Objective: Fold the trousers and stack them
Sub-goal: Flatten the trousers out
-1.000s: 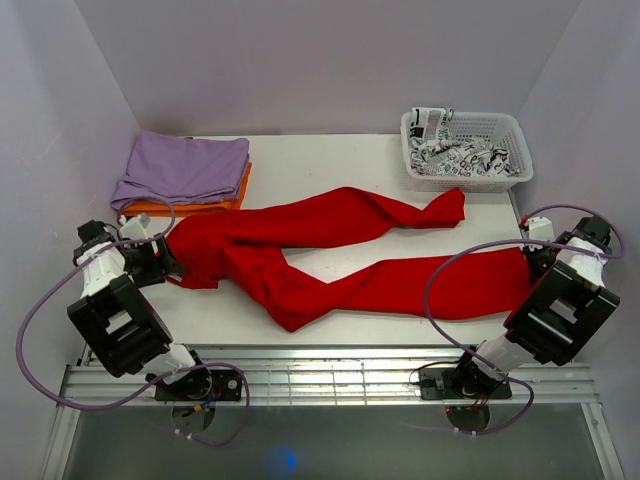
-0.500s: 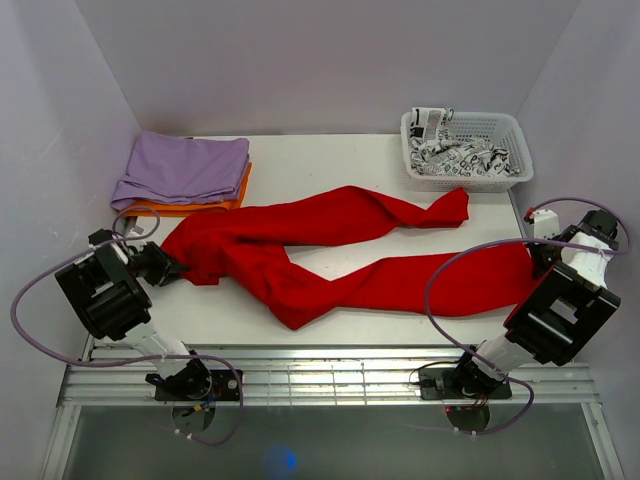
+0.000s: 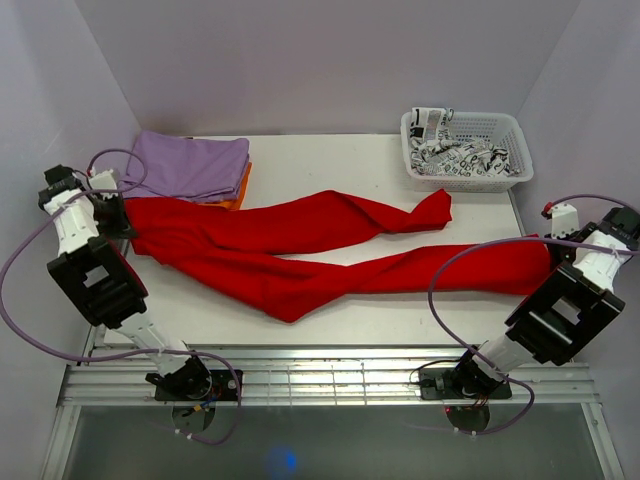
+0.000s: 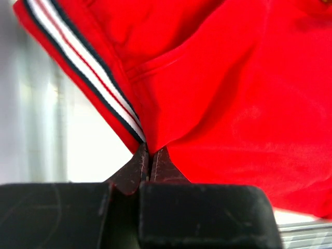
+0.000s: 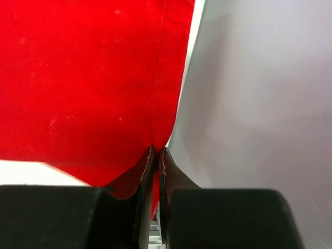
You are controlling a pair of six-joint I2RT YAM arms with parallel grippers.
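Set within pale lilac walls, on a white table [image 3: 330, 160]. Showed the red trousers [image 3: 300, 270] drawn out across almost the whole width of the table, waist at the left edge and both legs pointing right, with the near leg reaching the right edge and the far leg ending in a twisted cuff just short of the white basket [image 3: 470, 180]. Gripped at the striped waistband [image 4: 83, 67] by the left end effector [image 3: 120, 215], fingers pinched together on the fabric edge. Gripped at the near cuff by the right end effector [image 3: 553, 262], likewise clamped on the red cloth. Bordered at far left, just beside the waist, by a folded lilac cloth [image 3: 185, 165] stacked on an orange cloth [image 3: 237, 193]. Found black-and-white patterned cloth [image 3: 455, 152] inside the basket.
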